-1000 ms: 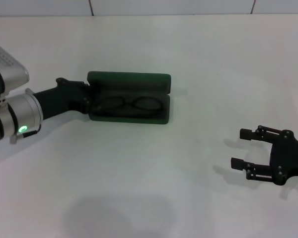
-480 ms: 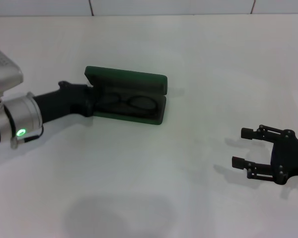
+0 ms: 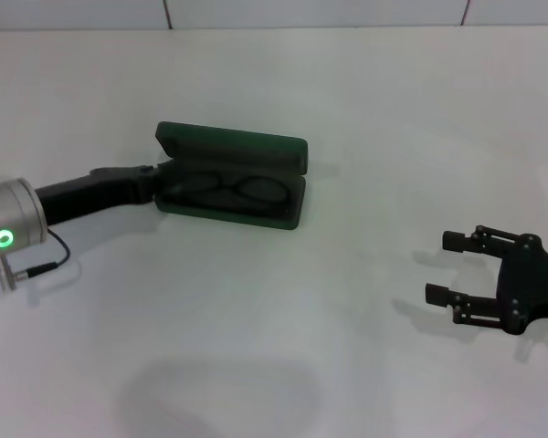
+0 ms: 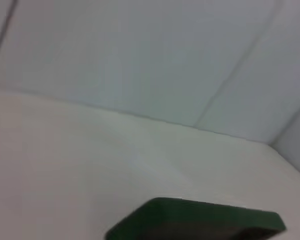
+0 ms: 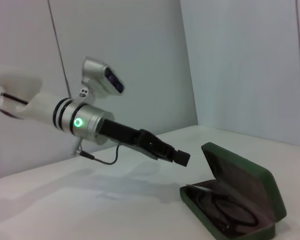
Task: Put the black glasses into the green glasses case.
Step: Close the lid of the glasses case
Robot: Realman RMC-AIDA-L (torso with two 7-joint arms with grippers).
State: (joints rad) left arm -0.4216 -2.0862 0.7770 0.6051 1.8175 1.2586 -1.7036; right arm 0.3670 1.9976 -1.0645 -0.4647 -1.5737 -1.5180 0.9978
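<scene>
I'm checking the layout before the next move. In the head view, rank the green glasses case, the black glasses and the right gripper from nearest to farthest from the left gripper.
1. The green glasses case: its left end is right at the left gripper.
2. The black glasses: inside the case, just beyond that end.
3. The right gripper: far off on the table's right side, open.

left tool [image 3: 151, 182]: arm stretched low, inward | right tool [image 3: 443, 269]: fingers spread, parked at right

Open white table [image 3: 283, 347] in front of the green glasses case [image 3: 233, 146], raised lid blocking the far side, left gripper [image 3: 144, 180] crowding the case's left end, right end and top approachable, right gripper [image 3: 447, 269] well apart to the right
</scene>
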